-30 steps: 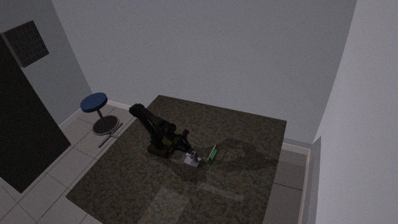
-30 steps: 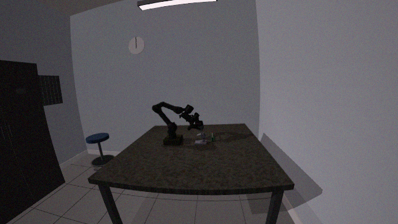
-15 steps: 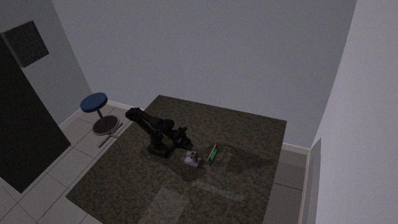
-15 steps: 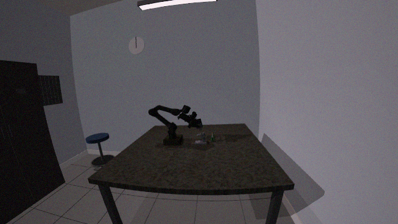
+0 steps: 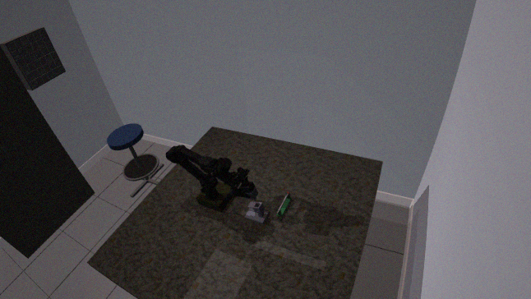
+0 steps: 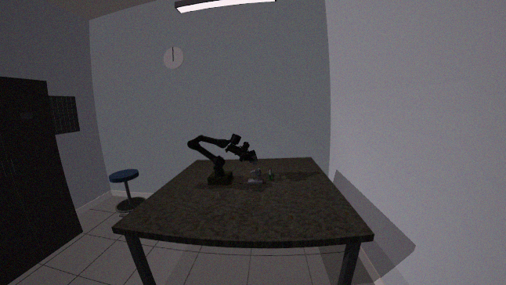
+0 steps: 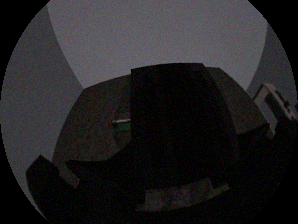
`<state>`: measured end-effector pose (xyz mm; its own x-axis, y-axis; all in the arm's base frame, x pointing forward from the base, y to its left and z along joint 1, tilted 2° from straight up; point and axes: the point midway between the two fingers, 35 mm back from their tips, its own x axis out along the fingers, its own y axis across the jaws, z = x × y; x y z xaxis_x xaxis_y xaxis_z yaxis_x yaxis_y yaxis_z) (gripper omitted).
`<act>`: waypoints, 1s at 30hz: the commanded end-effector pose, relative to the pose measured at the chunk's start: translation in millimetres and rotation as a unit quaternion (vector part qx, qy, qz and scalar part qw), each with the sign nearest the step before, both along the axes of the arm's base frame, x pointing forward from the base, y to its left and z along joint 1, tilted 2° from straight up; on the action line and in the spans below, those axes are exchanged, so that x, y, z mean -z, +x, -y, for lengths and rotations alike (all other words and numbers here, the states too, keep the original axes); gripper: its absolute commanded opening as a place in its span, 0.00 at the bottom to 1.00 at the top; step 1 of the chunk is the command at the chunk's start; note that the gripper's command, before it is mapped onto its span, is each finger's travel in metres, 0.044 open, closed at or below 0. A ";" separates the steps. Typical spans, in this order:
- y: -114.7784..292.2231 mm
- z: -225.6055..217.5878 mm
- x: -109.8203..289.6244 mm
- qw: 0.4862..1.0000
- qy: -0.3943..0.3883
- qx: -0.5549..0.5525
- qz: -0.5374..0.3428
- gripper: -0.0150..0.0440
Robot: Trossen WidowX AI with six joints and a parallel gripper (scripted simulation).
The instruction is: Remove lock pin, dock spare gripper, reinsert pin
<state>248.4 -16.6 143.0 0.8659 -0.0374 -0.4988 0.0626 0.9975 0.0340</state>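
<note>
My gripper [image 5: 247, 190] [image 6: 251, 156] is shut on the dark spare gripper [image 7: 175, 107], which fills the middle of the wrist view. It is held in the air just above and behind the mount. The pale grey mount [image 5: 256, 216] [image 6: 255, 181] stands on the table, its square socket opening [image 5: 258, 204] visible from above and undocked. The thin pale lock pin [image 5: 283, 203] [image 7: 122, 120], with a reddish end, lies along the green holder [image 5: 285, 207] [image 6: 270, 177] [image 7: 123, 127], right of the mount. The dim light hides the fingertips' contact and the spigot.
The speckled table [image 5: 320, 172] [image 6: 251, 215] carries the arm's base [image 5: 214, 201] [image 6: 220, 178] left of the mount. A blue stool [image 5: 125, 136] [image 6: 124, 175] stands on the floor beyond the left edge. A wall [image 5: 485, 144] rises beyond the table's right side.
</note>
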 end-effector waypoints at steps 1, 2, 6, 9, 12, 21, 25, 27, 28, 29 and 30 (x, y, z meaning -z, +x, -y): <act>2.9 0.8 3.2 1.000 -0.006 -0.001 0.003 0.25; 3.3 0.8 6.3 1.000 -0.006 -0.001 0.003 0.25; 3.8 1.0 11.3 1.000 -0.007 -0.001 0.002 0.25; 5.3 0.8 13.4 1.000 -0.007 -0.001 0.003 0.25; 7.9 0.6 17.0 1.000 -0.007 -0.001 0.004 0.25; 10.3 0.5 30.2 1.000 -0.006 -0.001 0.003 0.25; 12.1 0.4 36.2 1.000 -0.006 -0.001 0.003 0.25; 12.8 0.4 39.0 1.000 -0.005 -0.001 0.003 0.25; 13.1 0.4 40.5 1.000 -0.005 -0.001 0.003 0.25; 13.6 0.3 41.9 1.000 -0.005 -0.001 0.003 0.25; 14.0 0.3 43.4 1.000 -0.005 -0.001 0.003 0.25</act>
